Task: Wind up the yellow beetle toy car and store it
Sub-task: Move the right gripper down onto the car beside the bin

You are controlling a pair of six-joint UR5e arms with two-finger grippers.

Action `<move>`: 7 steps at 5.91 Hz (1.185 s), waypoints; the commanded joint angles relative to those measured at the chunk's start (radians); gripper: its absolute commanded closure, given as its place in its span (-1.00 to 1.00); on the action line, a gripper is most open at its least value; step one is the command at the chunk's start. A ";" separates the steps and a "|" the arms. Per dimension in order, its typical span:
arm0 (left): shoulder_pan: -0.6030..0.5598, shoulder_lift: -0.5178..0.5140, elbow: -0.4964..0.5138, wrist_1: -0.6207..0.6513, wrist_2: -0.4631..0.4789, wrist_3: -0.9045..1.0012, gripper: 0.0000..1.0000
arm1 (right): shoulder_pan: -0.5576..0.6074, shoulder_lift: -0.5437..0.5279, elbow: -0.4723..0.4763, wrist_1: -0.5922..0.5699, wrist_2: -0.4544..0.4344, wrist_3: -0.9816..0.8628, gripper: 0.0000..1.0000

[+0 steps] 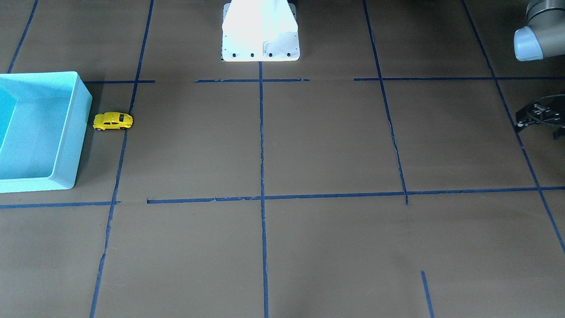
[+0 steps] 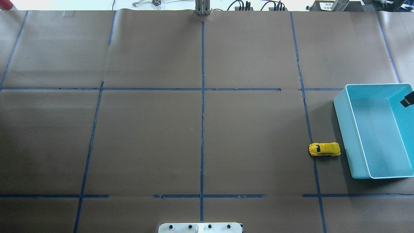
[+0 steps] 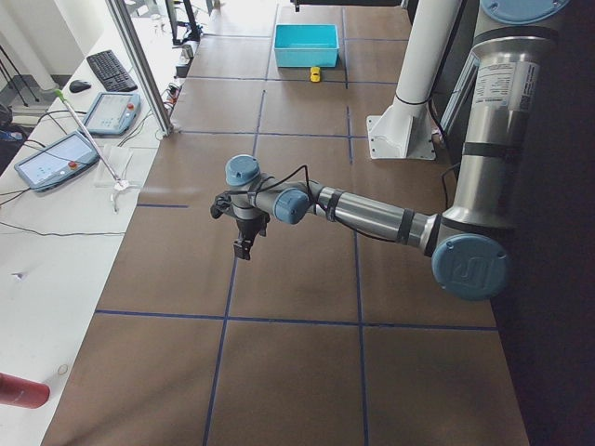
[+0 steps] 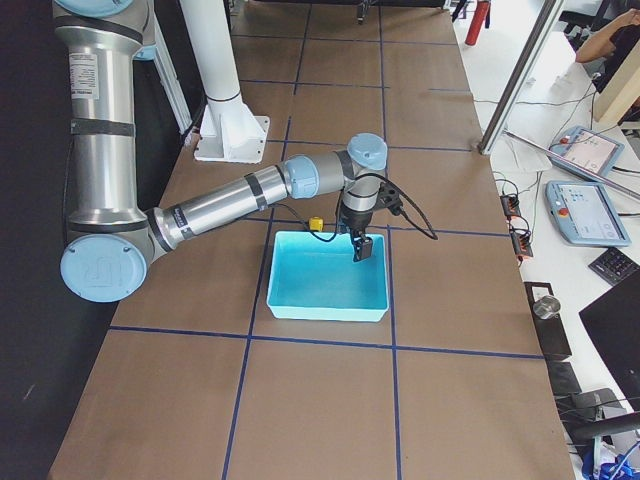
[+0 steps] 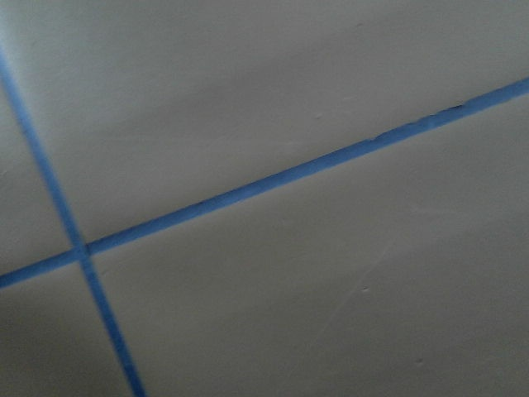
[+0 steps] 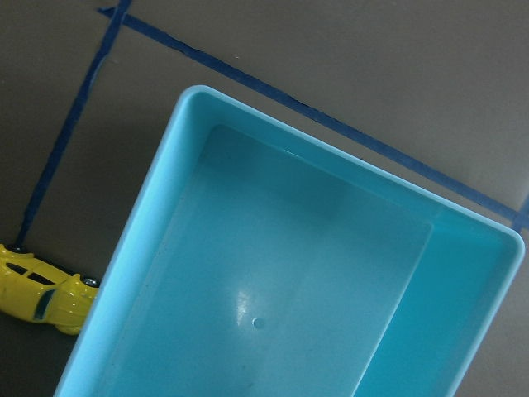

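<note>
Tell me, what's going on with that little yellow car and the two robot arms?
Nothing is holding the car at this moment. The yellow beetle toy car sits on the table right beside the turquoise bin, outside it, and the bin is empty. The right gripper hangs over the bin, while the left gripper hovers above bare table far from the car. The car is not yet stored.
</note>
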 commanded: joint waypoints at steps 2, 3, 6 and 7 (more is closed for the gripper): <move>-0.157 0.153 -0.004 -0.104 -0.044 0.011 -1.00 | -0.141 0.062 0.102 0.000 -0.031 -0.100 -1.00; -0.192 0.161 -0.002 -0.107 -0.103 0.020 -1.00 | -0.226 0.078 0.107 0.000 -0.040 -0.174 -1.00; -0.214 0.158 0.019 -0.069 -0.108 0.008 -1.00 | -0.445 0.070 0.060 0.141 -0.213 -0.284 -1.00; -0.224 0.155 0.021 -0.057 -0.108 0.005 -1.00 | -0.505 0.067 0.051 0.155 -0.262 -0.284 -1.00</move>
